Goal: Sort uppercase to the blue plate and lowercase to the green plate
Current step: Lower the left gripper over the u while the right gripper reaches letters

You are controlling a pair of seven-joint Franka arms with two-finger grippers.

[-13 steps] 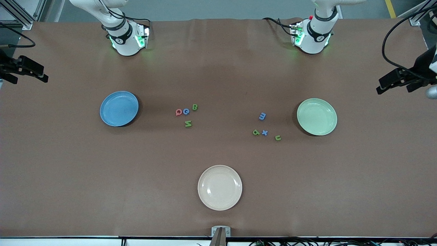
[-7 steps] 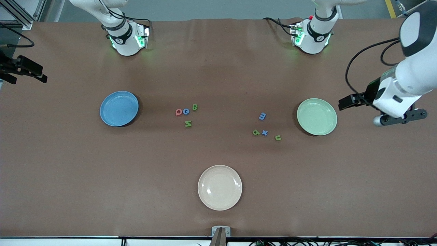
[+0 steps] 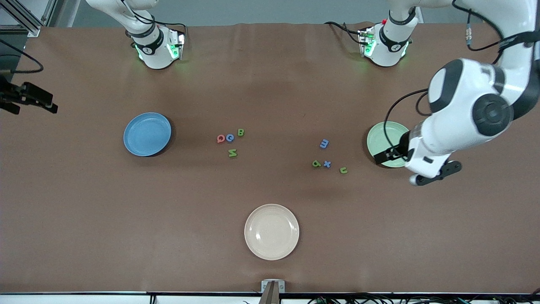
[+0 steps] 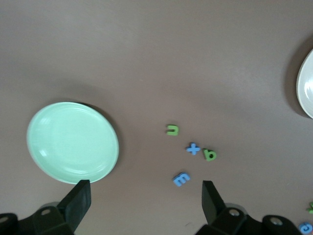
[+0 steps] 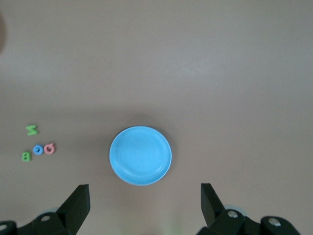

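The left pincer (image 3: 386,157), fingers spread and empty, hangs over the edge of the green plate (image 3: 388,137) at the left arm's end of the brown surface (image 3: 270,84). The right pincer (image 3: 31,99) hangs over the rim of the surface at the right arm's end, where that arm waits; its wrist view shows its fingers spread wide and empty too.

The likely trouble lies in the letters themselves. They are tiny and flat, so a slightly misjudged descent could push one along the surface instead of pinching it. The green d/p-shaped letter (image 3: 316,163) and the blue x (image 3: 327,164) lie just beside each other, and a pincer coming down on one may nudge or drag the other. The red Q (image 3: 220,138) and blue C/G (image 3: 230,137) sit almost touching, with the same risk. The cream plate (image 3: 271,232), nearest the front camera, could draw a wrong drop.

By count: three plates, the blue plate (image 3: 147,134), the green one and the cream one, all empty. Eight letters lie on the surface between the blue and green plates. Four capitals cluster nearer the blue plate: Q, C/G, green B (image 3: 241,132), green N (image 3: 232,153). Four small letters lie nearer the green plate: blue m (image 3: 324,143), x, the d/p shape, green u (image 3: 344,170).
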